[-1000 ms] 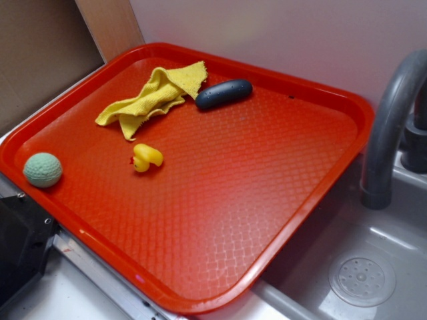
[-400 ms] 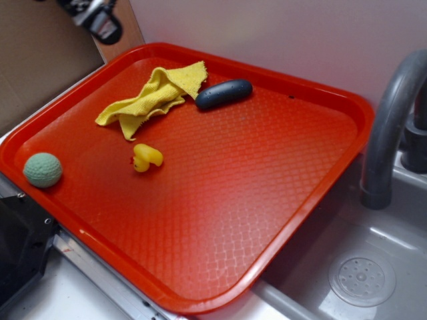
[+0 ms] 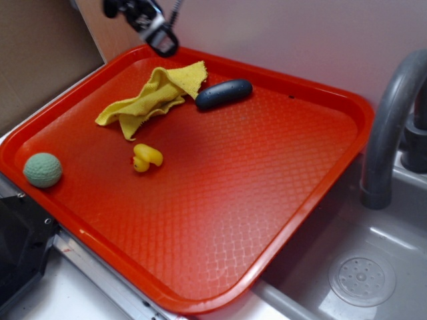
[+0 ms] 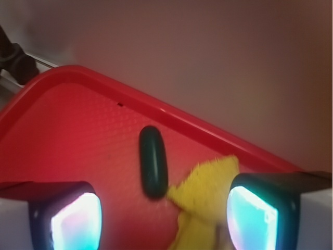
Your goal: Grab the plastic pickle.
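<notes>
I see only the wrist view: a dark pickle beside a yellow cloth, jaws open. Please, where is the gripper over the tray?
Observer: The gripper hangs near the back left rim of the tray, beyond the cloth, not over the pickle.
Operator: Is anything else on the tray?
Observer: Yes, a yellow duck, in front of the cloth.
Operator: Anything more?
Observer: A pale green ball at the left rim.

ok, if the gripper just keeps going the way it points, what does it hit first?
Likely the pickle, which lies ahead between the gripper fingers; the yellow cloth lies just beside it. Depth unclear.
</notes>
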{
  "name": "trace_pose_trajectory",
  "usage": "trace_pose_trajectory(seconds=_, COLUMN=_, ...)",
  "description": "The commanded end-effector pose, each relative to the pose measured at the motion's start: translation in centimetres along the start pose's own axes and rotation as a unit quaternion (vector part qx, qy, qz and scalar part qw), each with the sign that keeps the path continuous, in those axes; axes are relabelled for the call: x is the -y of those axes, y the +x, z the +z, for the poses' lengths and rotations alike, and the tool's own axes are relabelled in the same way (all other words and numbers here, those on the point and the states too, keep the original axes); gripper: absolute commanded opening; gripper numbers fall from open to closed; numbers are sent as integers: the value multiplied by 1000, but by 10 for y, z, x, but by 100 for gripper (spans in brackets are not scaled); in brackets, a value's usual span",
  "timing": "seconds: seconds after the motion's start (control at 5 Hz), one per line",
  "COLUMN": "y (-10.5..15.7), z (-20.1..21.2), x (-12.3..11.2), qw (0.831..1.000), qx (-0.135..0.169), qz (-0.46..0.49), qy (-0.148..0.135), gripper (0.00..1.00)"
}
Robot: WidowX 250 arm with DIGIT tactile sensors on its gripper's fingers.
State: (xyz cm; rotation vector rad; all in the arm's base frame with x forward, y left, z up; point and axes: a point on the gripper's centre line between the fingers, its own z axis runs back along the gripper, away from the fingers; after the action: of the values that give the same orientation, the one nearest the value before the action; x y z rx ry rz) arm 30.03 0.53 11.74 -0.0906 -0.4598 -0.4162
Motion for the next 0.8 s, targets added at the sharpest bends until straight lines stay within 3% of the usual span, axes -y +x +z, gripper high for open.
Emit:
trace_pose_trajectory(seconds=0.0, y=20, z=-53, x=4, qw=998, qx=-41, qz=-43, qy=-13, gripper=100)
trace_pose_trajectory(seconds=0.2, y=17, z=-75, x=12, qw=995, qx=-59, qz=-66, qy=-43, gripper=100)
trace_pose_trajectory(seconds=0.4, y=12, z=-88, x=26, qw=992, qx=-82, qz=-83, qy=-47, gripper=100)
trace_pose_trajectory(seconds=0.6, y=7, z=-97, x=26, qw=991, qx=-98, qz=-85, qy=-40, gripper=0)
